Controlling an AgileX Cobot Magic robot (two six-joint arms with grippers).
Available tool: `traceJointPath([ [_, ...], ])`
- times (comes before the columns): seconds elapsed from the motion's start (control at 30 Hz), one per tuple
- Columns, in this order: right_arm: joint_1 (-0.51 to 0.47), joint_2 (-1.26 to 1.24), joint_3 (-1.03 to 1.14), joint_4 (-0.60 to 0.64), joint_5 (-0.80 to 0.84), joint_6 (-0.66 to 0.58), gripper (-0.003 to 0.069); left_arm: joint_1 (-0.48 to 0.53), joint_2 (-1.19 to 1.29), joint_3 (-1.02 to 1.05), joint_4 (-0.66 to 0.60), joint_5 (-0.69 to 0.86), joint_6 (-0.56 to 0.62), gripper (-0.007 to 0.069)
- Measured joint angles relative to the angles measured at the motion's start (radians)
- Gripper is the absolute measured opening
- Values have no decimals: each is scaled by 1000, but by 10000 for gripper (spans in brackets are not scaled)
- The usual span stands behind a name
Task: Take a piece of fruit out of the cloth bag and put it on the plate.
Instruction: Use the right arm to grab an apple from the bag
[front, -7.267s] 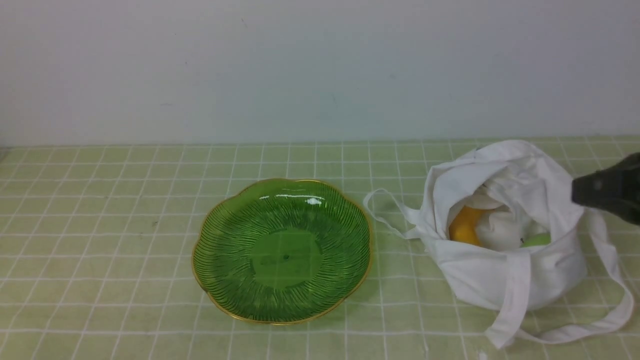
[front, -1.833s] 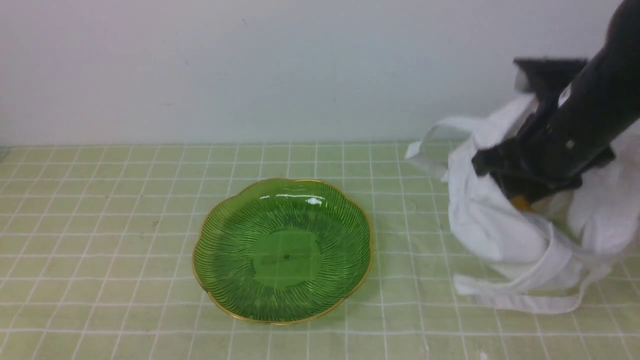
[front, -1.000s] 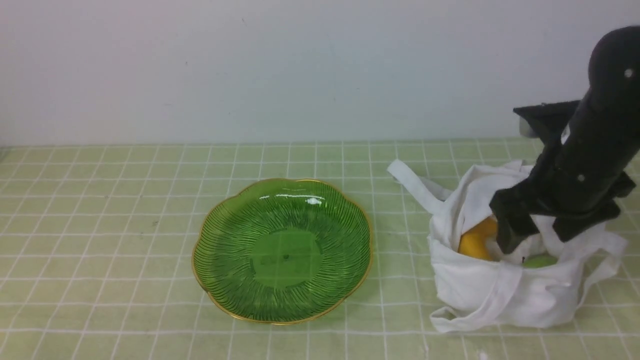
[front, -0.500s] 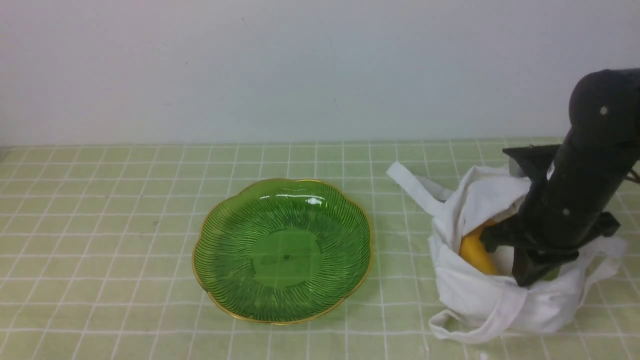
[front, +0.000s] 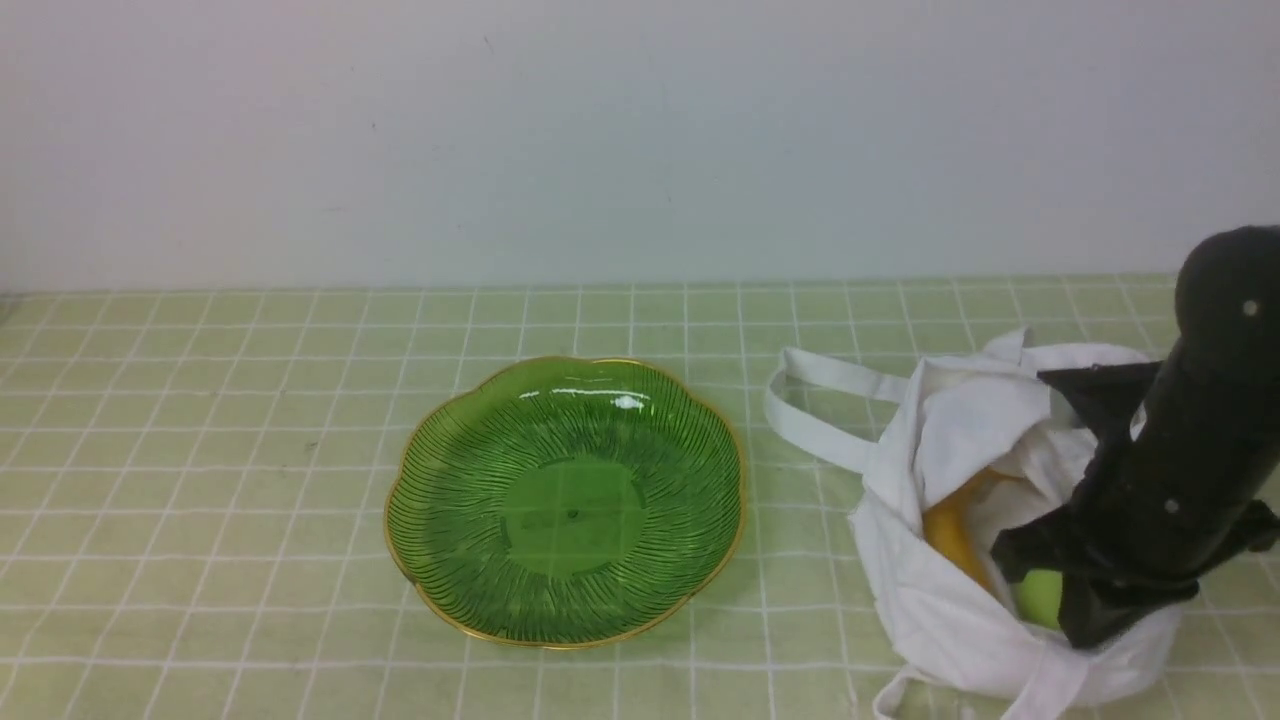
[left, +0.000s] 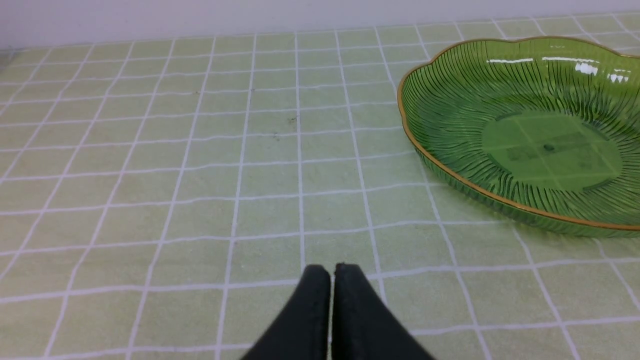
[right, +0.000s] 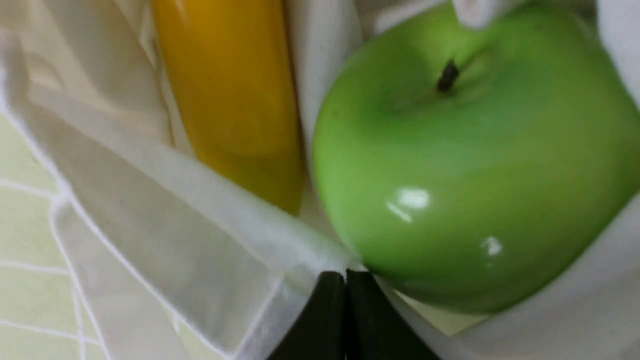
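The white cloth bag (front: 940, 610) sits at the front right of the table, its mouth open. In it lie the light-green apple (front: 1040, 597) and a yellow-orange fruit (front: 947, 530). My right gripper (front: 1088, 622) reaches down into the bag's mouth. In the right wrist view its tips (right: 345, 274) are shut, pinched at the bag's rim (right: 150, 225), right beside the apple (right: 465, 165) and the yellow fruit (right: 230, 90). The green glass plate (front: 450, 470) lies left of the bag, with nothing on it. My left gripper (left: 332, 267) is shut and empty above the cloth, left of the plate (left: 450, 100).
A green checked tablecloth (front: 200, 450) covers the table, and a pale wall stands behind it. One bag strap (front: 810, 400) loops out toward the plate. The right arm (front: 1210, 400) rises over the bag's right side.
The bag was lifted off the table, then set down. Over the last second my right gripper has come lower and nearer to me, and the bag has shifted with it.
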Motion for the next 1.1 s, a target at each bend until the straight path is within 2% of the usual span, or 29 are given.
traceJointPath([
  [0.17,0,-7,-94,-14,3,60,-13,0,0,0,0,0,0,-8],
  [0.27,0,-7,-122,-56,3,70,17,0,0,0,0,0,0,-8],
  [0.33,0,-3,-126,-77,7,72,61,0,0,0,0,0,0,-8],
  [0.47,0,28,-126,-87,26,74,181,0,0,0,0,0,0,-8],
  [0.6,0,47,-131,-93,27,72,387,0,0,0,0,0,0,-8],
  [0.63,0,47,-131,-94,27,72,398,0,0,0,0,0,0,-8],
  [0.67,0,49,-133,-104,27,62,494,0,0,0,0,0,0,-8],
  [0.73,0,53,-133,-114,27,53,552,0,0,0,0,0,0,-8],
  [0.77,0,65,-136,-138,27,42,623,0,0,0,0,0,0,-8],
  [0.87,0,91,-137,-184,28,33,677,0,0,0,0,0,0,-8],
  [1.1,0,134,-136,-223,48,56,683,0,0,0,0,0,0,-8],
])
